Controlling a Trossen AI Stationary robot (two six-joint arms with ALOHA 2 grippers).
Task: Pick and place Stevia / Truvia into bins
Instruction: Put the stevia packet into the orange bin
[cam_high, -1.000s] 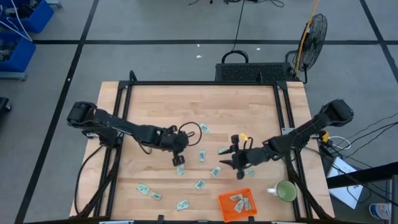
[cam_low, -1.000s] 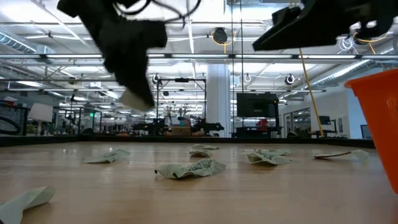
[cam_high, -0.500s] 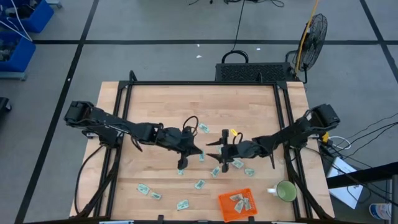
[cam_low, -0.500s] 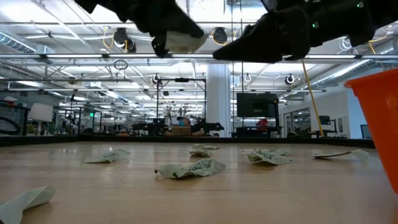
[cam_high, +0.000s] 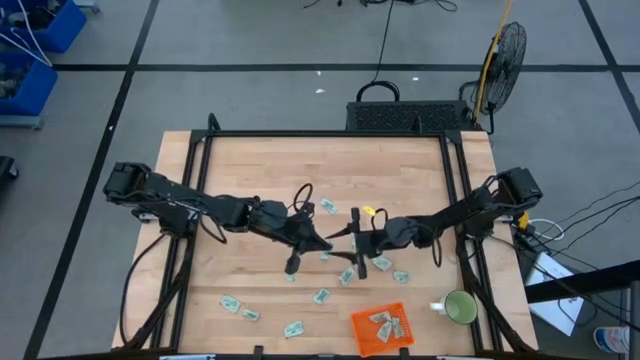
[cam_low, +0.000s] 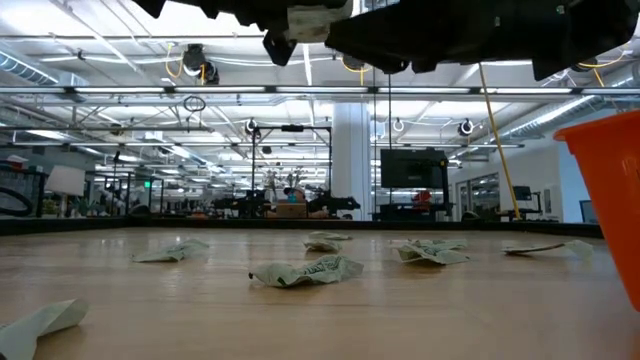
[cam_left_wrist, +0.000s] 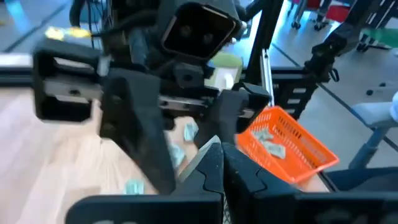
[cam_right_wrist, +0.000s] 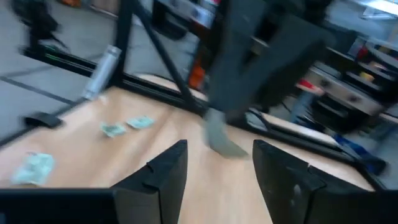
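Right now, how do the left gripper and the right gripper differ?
The left gripper is shut on a sachet; the right gripper is open and empty. Both hang above the table, almost meeting near its middle, with the orange basket to one side.

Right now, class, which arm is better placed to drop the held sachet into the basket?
Probably right: the open right gripper faces the sachet in the shut left gripper, and the basket sits on its side.

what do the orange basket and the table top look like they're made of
Orange basket: likely plastic, judging by its uniform bright colour and open mesh sides, clear in the left wrist view. Table top: pale wood, apparently butcher block, with visible plank strips and grain; smooth with a slight sheen.
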